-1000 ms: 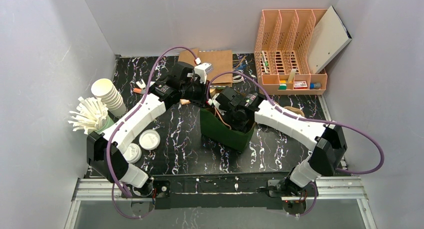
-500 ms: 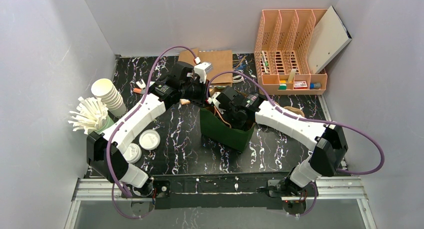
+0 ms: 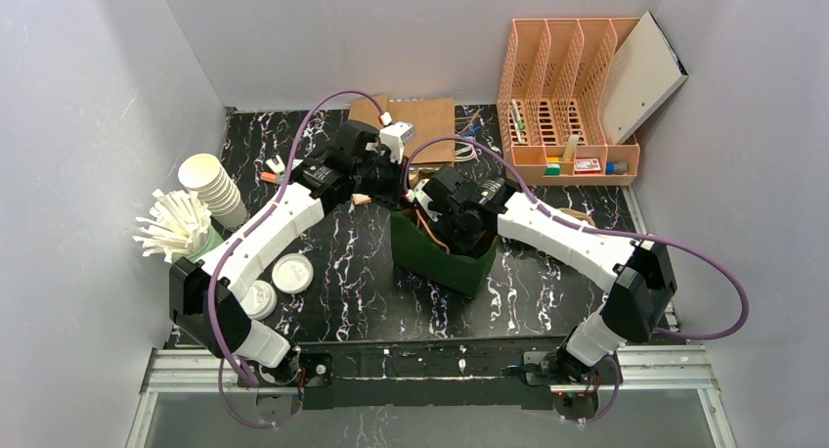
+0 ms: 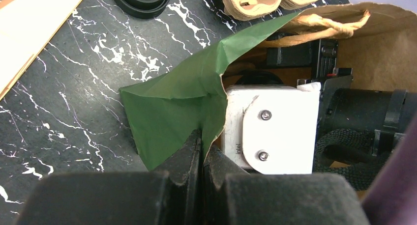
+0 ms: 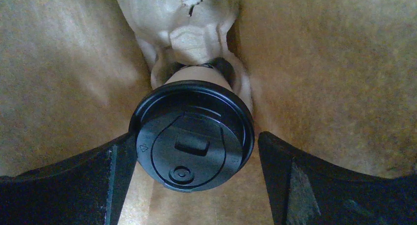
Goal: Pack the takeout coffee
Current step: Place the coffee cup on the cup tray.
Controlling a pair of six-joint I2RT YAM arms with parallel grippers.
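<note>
Jaws split the work: left gripper [image 4: 201,154] clenched on the green bag's [image 4: 167,107] rim, right gripper [image 5: 194,149] released, standing wide either side of the coffee cup [image 5: 192,131].
The bag stands near the middle of the table, the cup down inside it, apparently seated in a pulp carrier [image 5: 189,33]. Biggest risk: the pinched rim slips or tears and the bag folds onto the right gripper. Next: that gripper drags the bag on its way out. Smallest: a finger catches the black lid [image 5: 206,112] and tips the cup.
</note>
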